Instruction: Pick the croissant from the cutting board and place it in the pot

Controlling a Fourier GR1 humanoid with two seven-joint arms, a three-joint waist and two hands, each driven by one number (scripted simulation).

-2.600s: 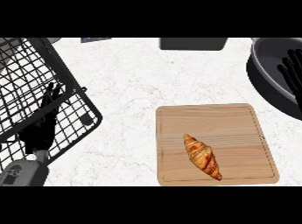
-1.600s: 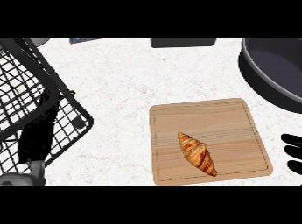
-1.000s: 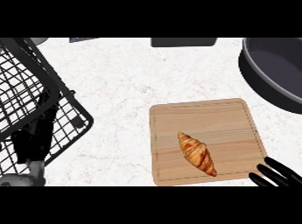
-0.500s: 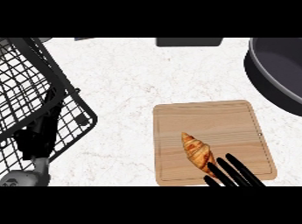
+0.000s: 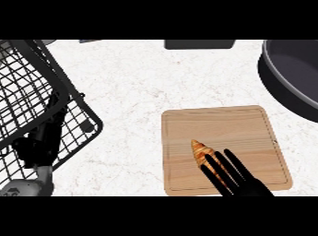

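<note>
The croissant [image 5: 199,150] lies near the cutting board's [image 5: 222,123] lower edge, its lower half under the straight, spread fingers of the open right hand [image 5: 241,183]. Bare counter [image 5: 134,83] separates the board from the pot [image 5: 284,90] at the right edge. The left hand [image 5: 42,143] sits behind the wire basket [image 5: 25,92]; whether it is open or closed cannot be told.

Right hand [image 5: 246,189], fingers [image 5: 239,166] straight
</note>
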